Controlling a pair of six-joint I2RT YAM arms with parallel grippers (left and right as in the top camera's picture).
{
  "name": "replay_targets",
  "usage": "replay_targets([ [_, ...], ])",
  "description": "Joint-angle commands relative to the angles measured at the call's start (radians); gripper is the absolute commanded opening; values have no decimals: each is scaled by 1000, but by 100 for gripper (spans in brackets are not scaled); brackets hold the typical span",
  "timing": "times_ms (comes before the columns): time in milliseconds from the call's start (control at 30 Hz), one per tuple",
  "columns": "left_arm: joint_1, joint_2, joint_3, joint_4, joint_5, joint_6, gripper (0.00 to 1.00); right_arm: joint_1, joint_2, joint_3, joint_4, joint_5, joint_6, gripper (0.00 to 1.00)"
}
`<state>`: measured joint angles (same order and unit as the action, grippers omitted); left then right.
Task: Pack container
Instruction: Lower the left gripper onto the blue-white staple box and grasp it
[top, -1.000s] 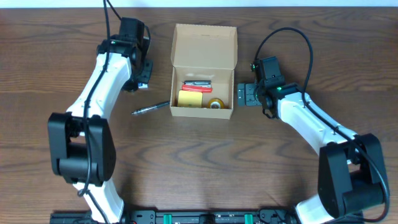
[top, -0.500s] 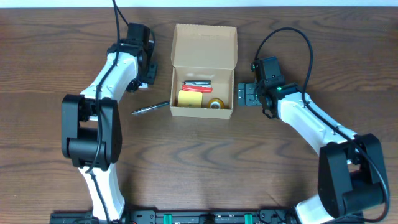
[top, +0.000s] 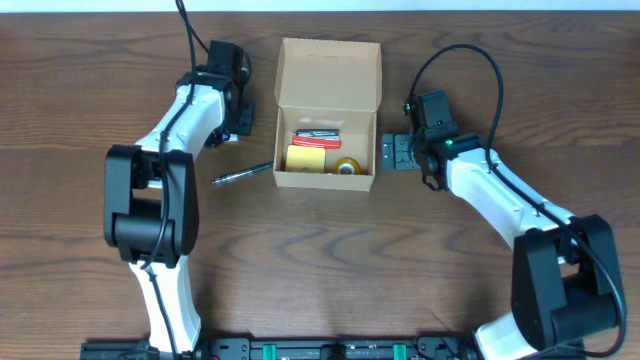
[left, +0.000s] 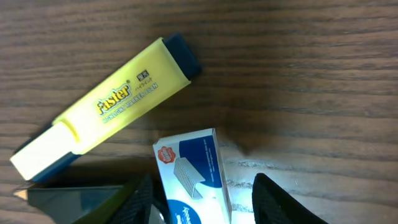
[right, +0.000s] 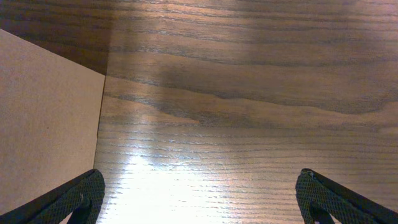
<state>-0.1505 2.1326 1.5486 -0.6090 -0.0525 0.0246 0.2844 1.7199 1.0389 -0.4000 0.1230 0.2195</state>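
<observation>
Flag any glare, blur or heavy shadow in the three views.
Overhead: even light, sharp, only soft shadows beside the container. Left wrist: sharp, print on the yellow highlighter legible, small glare patch on the table right of the staple box. Right wrist: broad glare on the table at bottom centre, upper left corner in shadow.

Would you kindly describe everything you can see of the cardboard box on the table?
The cardboard box is plain tan and rectangular, standing open in the middle of the wooden table, its hinged lid swung back on the far side. Inside lie a yellow block, a red item, a roll of tape and a silvery item. A pen points at its left front corner; the right hand sits open by its right wall.
</observation>
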Motion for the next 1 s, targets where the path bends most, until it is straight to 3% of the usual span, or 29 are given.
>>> replay_targets([
  [0,6,23,9,0,-10,-33,53,-9,8,-2,-1,0,11,99],
  [533,20,53,9,23,-32,-51,53,-9,8,-2,-1,0,11,99],
  [700,27,54,9,23,-15,-53,47,-9,8,-2,-1,0,11,99],
  [967,28,56,9,20,23,-59,47,-9,8,-2,-1,0,11,99],
])
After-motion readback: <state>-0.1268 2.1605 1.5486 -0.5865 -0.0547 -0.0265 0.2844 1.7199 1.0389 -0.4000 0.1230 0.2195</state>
